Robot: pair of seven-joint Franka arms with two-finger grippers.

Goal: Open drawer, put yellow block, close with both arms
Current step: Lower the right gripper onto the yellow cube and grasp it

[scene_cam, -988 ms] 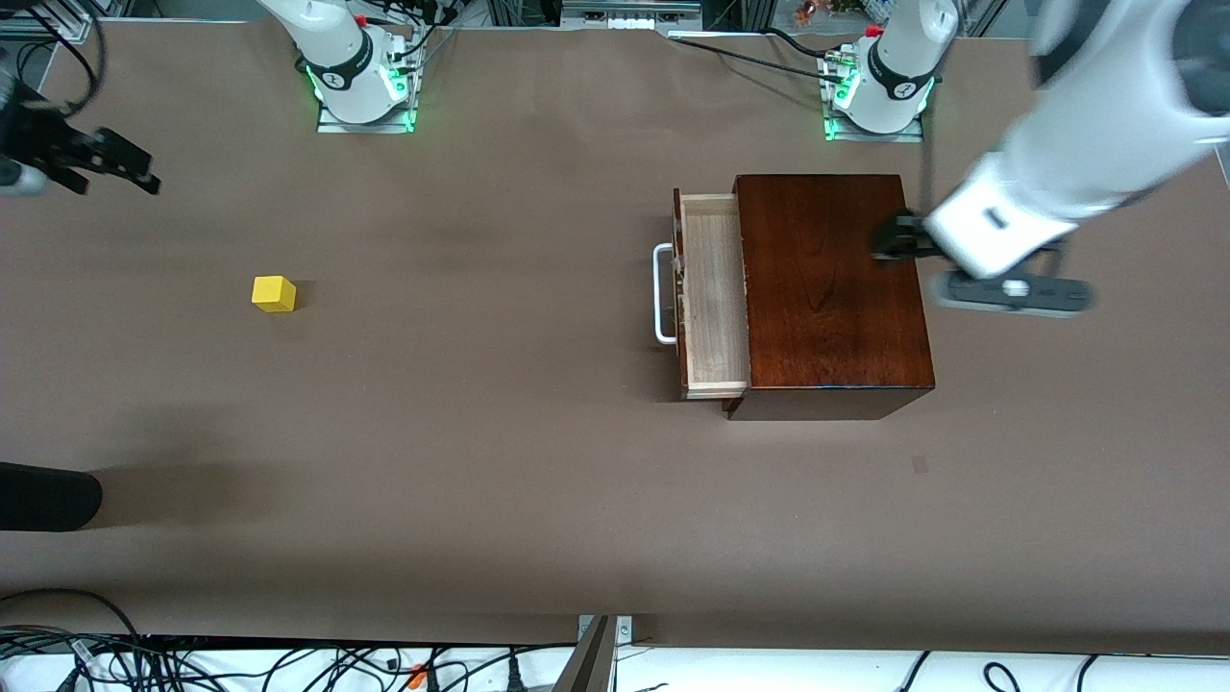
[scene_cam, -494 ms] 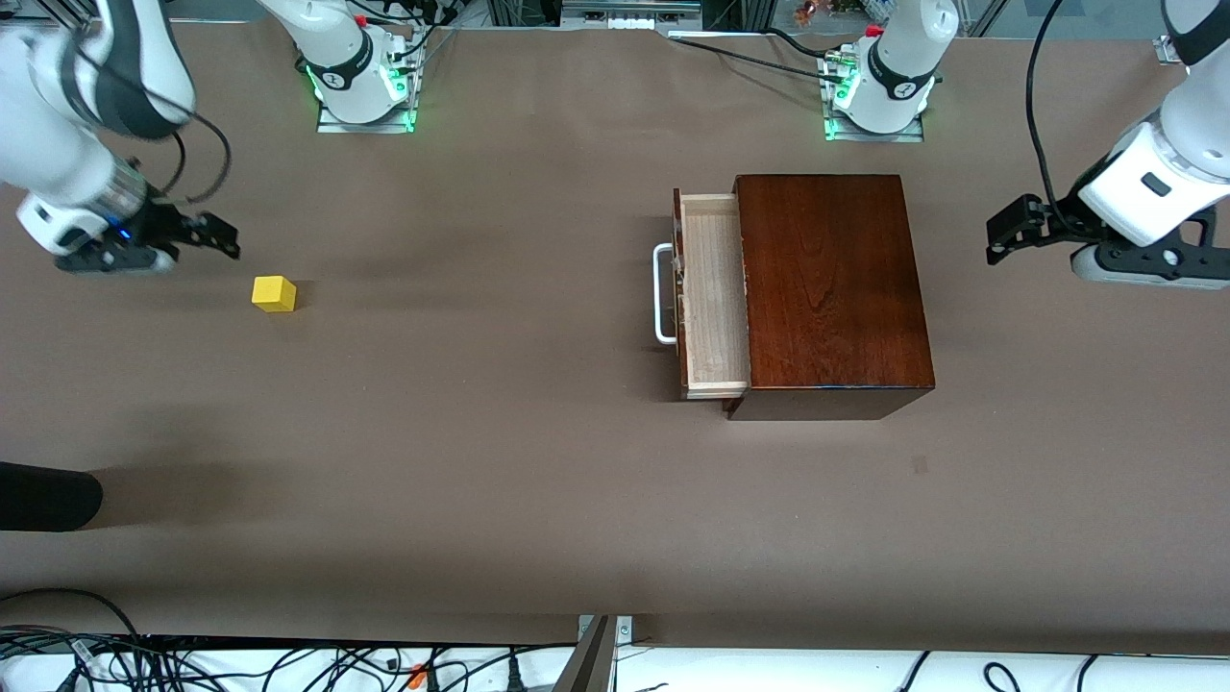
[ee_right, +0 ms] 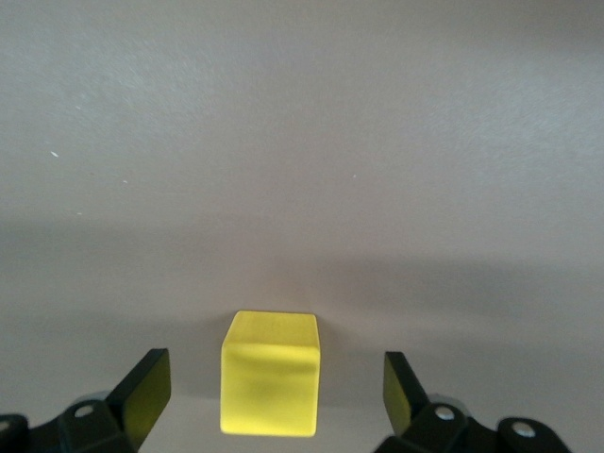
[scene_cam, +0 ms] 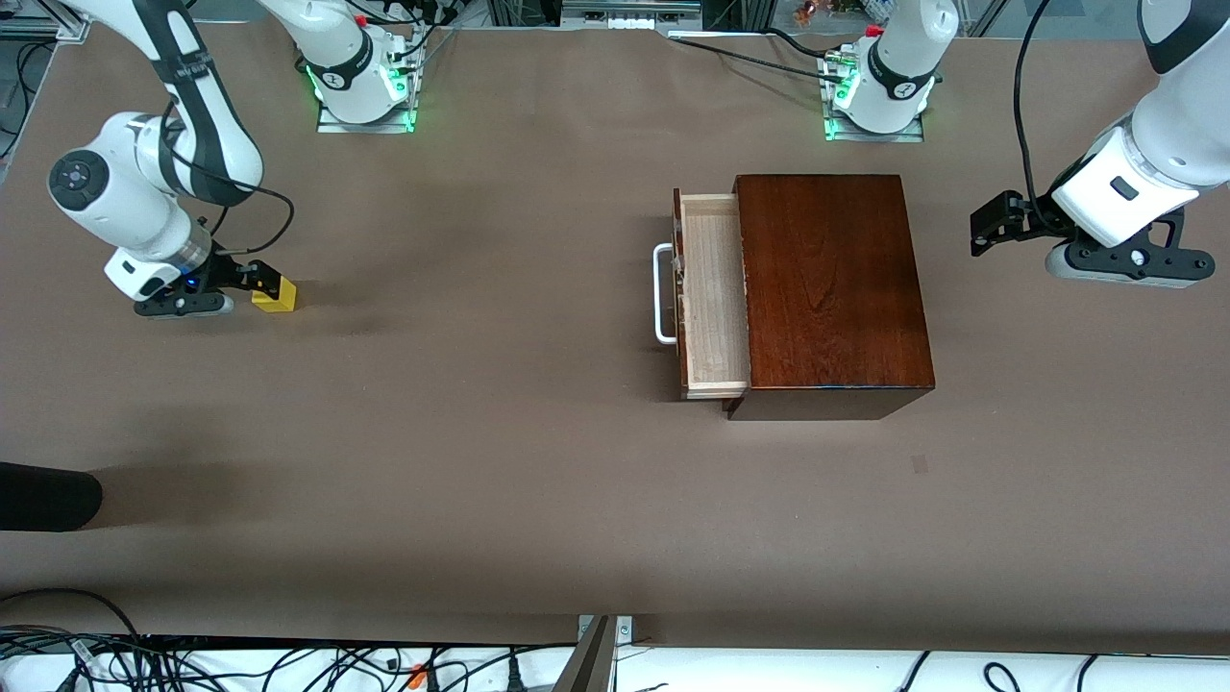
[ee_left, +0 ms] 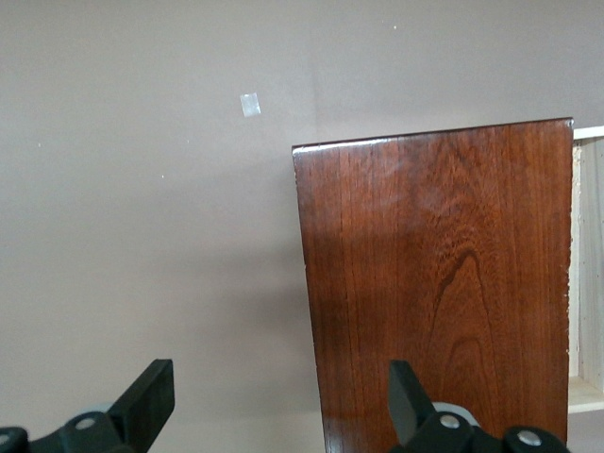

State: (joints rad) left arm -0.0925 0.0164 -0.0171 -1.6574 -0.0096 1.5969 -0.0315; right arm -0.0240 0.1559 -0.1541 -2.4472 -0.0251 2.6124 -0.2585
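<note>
Right tool has dropped toward the bench and now hangs above the yellow block, fingers spread wide. In the right wrist view the block lies between the two fingertips, with clear gaps on both sides; no contact is seen. Left tool, also spread apart, has backed off the wooden box and now hangs just off the box's end, toward the left arm's end of the bench. The drawer stands pulled out, its handle free, well apart from the right tool. Judgement: opening is done; the grasp of the block is the step in hand. Lowering the rest of the way, then closing the fingers squarely, is what remains before any lift.
</note>
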